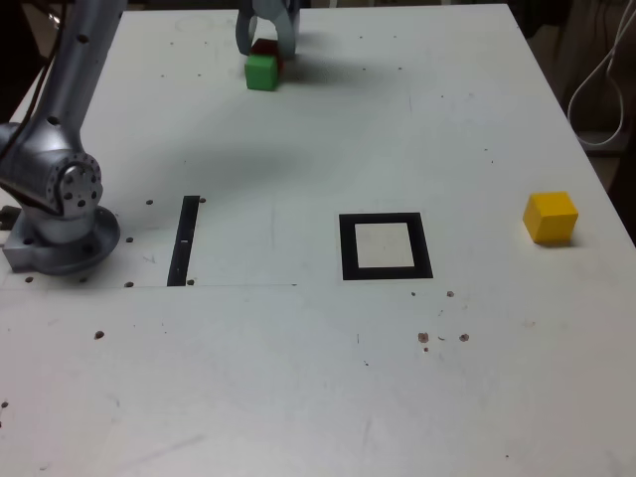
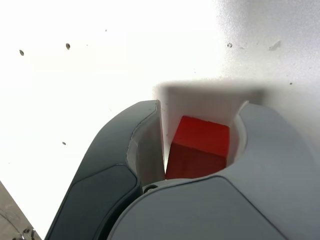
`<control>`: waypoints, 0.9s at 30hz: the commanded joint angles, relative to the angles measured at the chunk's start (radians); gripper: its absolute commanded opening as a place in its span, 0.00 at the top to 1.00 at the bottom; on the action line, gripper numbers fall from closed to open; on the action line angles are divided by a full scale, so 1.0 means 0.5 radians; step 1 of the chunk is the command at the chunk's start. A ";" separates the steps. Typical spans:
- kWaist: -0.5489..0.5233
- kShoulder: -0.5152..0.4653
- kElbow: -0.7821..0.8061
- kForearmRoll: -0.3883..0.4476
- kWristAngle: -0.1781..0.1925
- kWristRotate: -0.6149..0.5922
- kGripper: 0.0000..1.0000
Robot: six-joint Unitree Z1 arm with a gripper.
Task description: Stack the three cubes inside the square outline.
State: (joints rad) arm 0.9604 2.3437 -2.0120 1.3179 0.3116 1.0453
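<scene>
My gripper (image 1: 266,48) is at the far edge of the table, its jaws down on either side of the red cube (image 1: 266,46). In the wrist view the red cube (image 2: 200,145) is between the two fingers of the gripper (image 2: 201,107), which is not yet shut on it. The green cube (image 1: 261,73) sits on the table right in front of the red one, touching or nearly touching it. The yellow cube (image 1: 551,217) stands alone at the exterior view's right. The square outline (image 1: 348,248), black with a white centre, lies flat mid-table with nothing inside it.
The arm's base (image 1: 60,224) stands at the exterior view's left, and its link rises toward the far edge. A narrow black strip (image 1: 184,240) lies between the base and the outline. A white cable (image 1: 601,70) hangs beyond the table's right edge.
</scene>
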 commanded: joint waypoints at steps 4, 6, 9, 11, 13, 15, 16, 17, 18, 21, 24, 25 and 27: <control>0.003 0.014 0.009 0.005 -0.033 0.015 0.65; 0.003 0.012 0.007 0.007 -0.040 0.018 0.68; 0.003 0.007 0.001 0.009 -0.051 0.019 0.73; 0.003 0.003 -0.005 0.013 -0.056 0.020 0.74; 0.003 -0.002 -0.013 0.020 -0.061 0.020 0.75; 0.003 -0.011 -0.029 0.034 -0.064 0.020 0.75; 0.003 -0.017 -0.040 0.042 -0.064 0.020 0.75; 0.003 -0.024 -0.056 0.052 -0.065 0.020 0.75; 0.001 -0.032 -0.076 0.065 -0.065 0.021 0.75; -0.005 -0.053 -0.156 0.111 -0.066 0.027 0.75; -0.018 -0.065 -0.249 0.170 -0.066 0.036 0.75; -0.023 -0.069 -0.273 0.187 -0.067 0.037 0.75; -0.035 -0.081 -0.309 0.220 -0.067 0.039 0.75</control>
State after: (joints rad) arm 0.9493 2.3148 -2.1511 1.4140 0.2793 1.0623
